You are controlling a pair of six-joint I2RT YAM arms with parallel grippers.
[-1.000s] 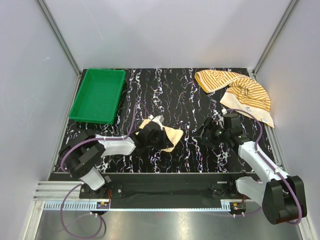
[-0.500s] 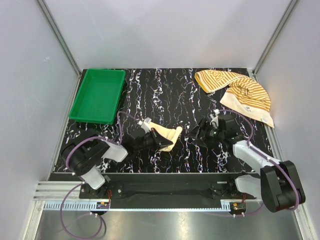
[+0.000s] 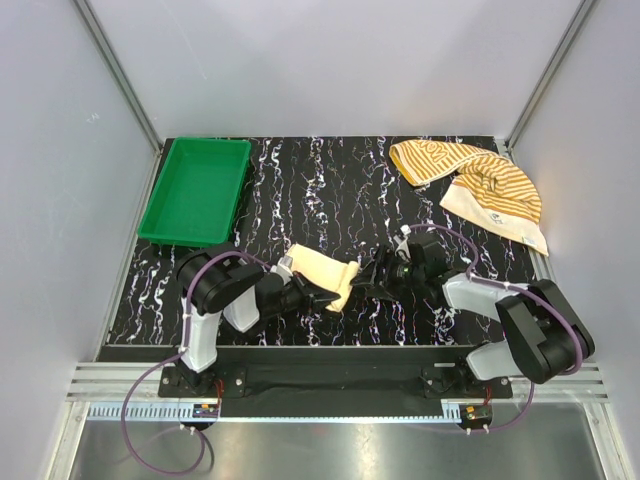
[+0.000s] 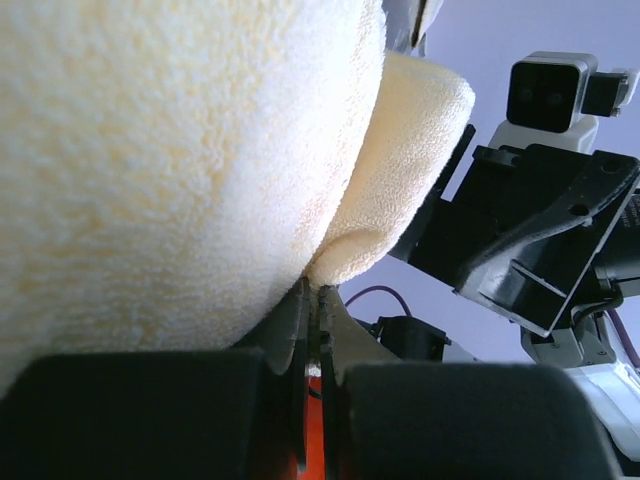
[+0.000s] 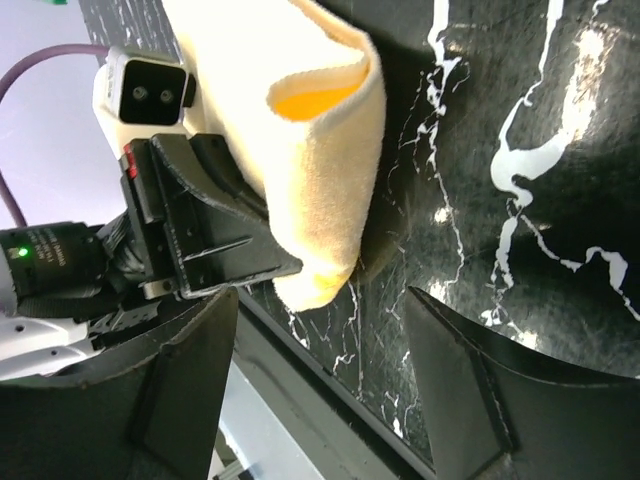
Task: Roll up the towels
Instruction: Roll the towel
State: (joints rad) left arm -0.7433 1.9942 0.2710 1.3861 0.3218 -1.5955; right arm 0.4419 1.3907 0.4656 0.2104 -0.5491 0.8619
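1. Left claw (image 3: 322, 296): closed. In the left wrist view my two fingers meet edge to edge at the left claw (image 4: 312, 296), and a thin fold of the pale yellow towel (image 4: 180, 150) is pinched at the tips. The cloth bulges up and over the fingers and fills most of that view.

2. Right claw (image 3: 372, 282): wide, holding nothing. In the right wrist view both fingers (image 5: 185, 385) of the right claw (image 5: 322, 335) stand well apart. The pale yellow towel (image 5: 310, 140) hangs ahead of the gap and touches neither finger.

3. Pale yellow towel (image 3: 322, 270): located near the front edge of the table (image 3: 330, 190), between my two claws. It is folded over on itself into an open loop (the inside of the fold shows a deeper orange-yellow in the right wrist view). Its lower end touches the black marbled surface, and the left claw presses against its near side.

4. Claw alignment: the two claws face each other across the towel, with the right claw just beside its free end.

5. Striped towel (image 3: 470, 180): lies bunched at the far right corner of the table, well apart from both claws, orange-and-cream side up, with a pale edge toward the right wall.

6. Green tray (image 3: 196, 146): sits at the far left corner.
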